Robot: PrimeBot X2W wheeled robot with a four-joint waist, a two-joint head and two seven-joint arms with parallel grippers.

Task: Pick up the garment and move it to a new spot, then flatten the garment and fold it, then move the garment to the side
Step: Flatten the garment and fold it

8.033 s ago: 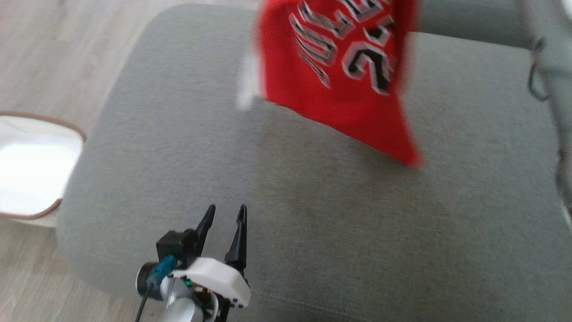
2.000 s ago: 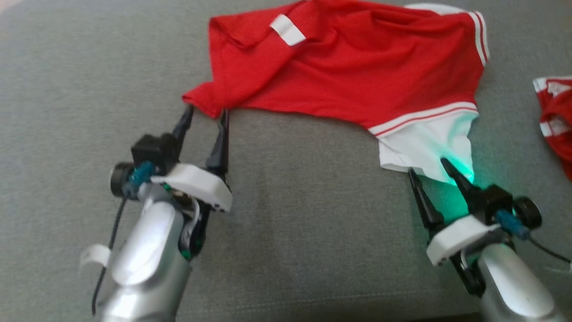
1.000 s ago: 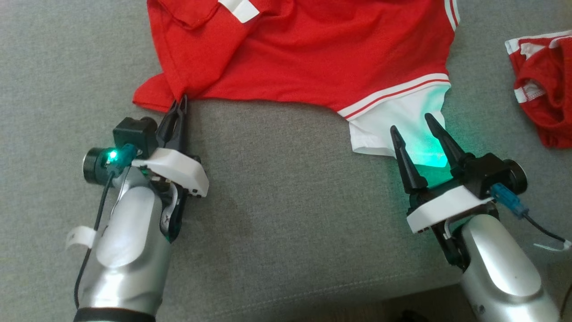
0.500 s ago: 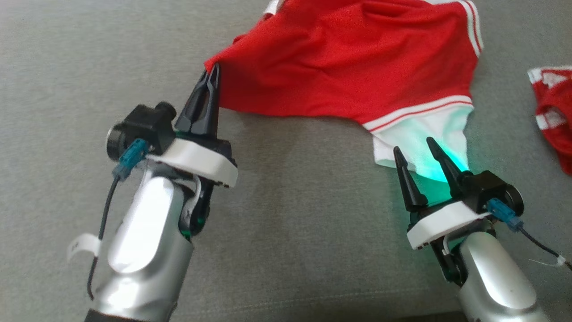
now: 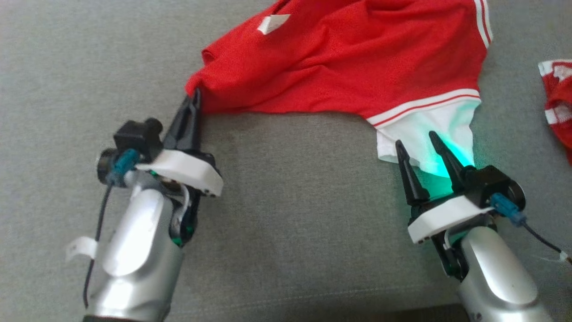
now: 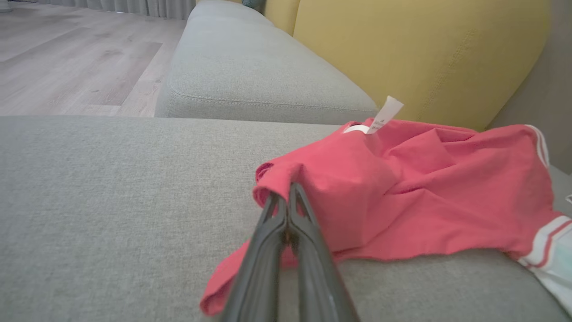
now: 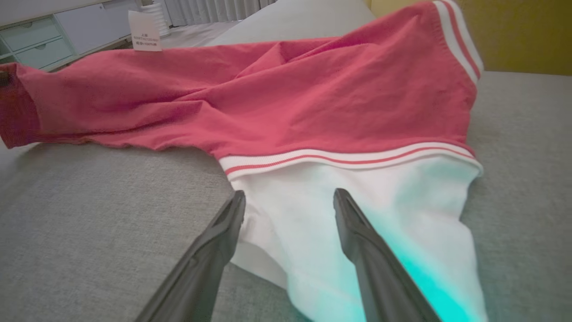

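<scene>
Head view: my left gripper [image 5: 195,96] clamped on shirt [image 5: 339,58] corner; my right gripper [image 5: 415,138] spread wide, white sleeve [image 5: 451,125] at its tips.

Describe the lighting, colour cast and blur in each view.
Head view: green glow spills over the white sleeve by the right pincer; glare on the left forearm. Right wrist view: same teal tint, lower right. Left wrist view: garment washed pink, left pincer softly blurred.

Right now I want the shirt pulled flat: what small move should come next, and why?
Probably draw the red corner a little further left, then let it go: the right gripper's jaws stand open astride the white end of the shirt, while the left gripper pinches the red corner.
</scene>
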